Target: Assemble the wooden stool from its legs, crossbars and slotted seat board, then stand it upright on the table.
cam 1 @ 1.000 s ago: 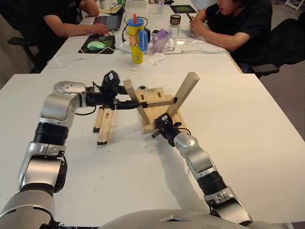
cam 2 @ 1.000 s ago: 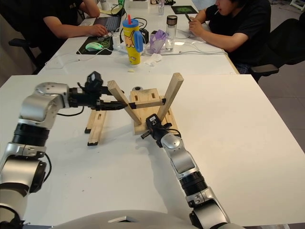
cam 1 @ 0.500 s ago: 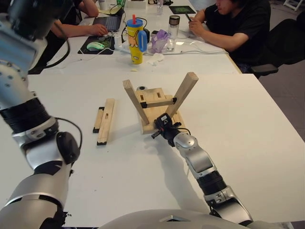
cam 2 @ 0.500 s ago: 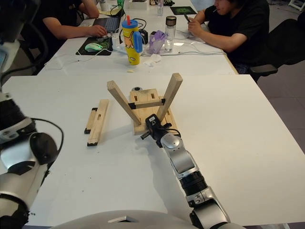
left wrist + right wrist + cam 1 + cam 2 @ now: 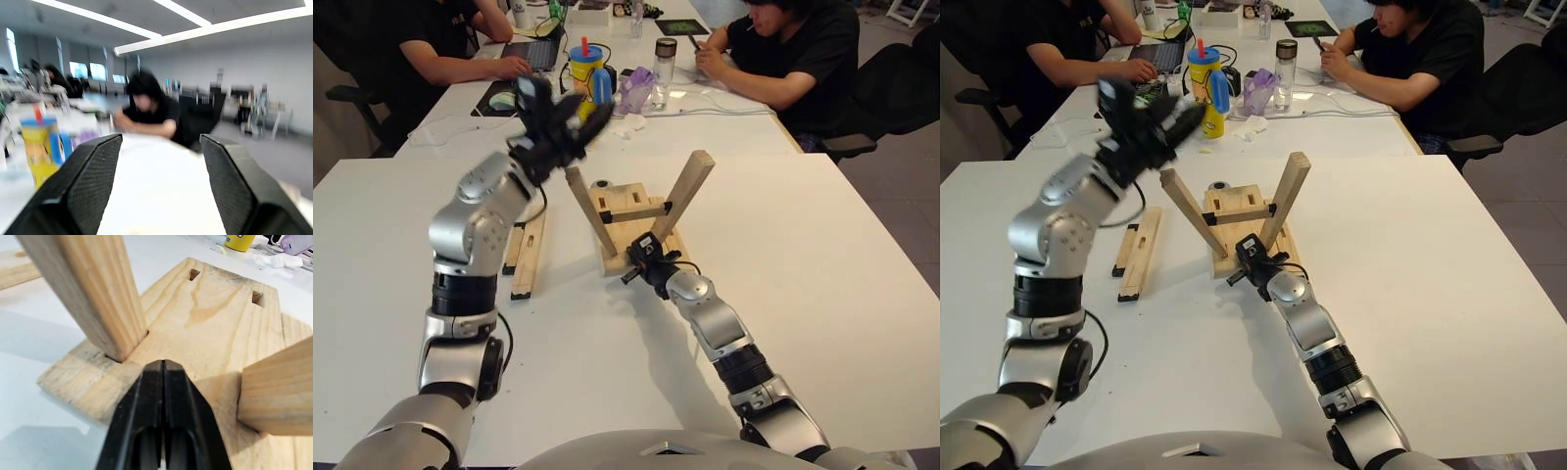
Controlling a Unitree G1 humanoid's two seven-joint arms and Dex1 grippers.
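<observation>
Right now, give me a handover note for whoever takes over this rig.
Left gripper: open, empty, raised in the air.
Right gripper: shut, tips at the seat board's near edge.
The seat board lies flat on the table. Two legs stand in its slots, joined by a crossbar. Two loose wooden bars lie side by side to its left.
Done: one leg pair fitted.
To do: fit the loose bars, then stand the stool upright.

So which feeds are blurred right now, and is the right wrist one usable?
Left wrist view: the room behind the open left gripper is smeared. Eye views: only that gripper is blurred. Right wrist view: seat board crisp, shut right gripper close up.
</observation>
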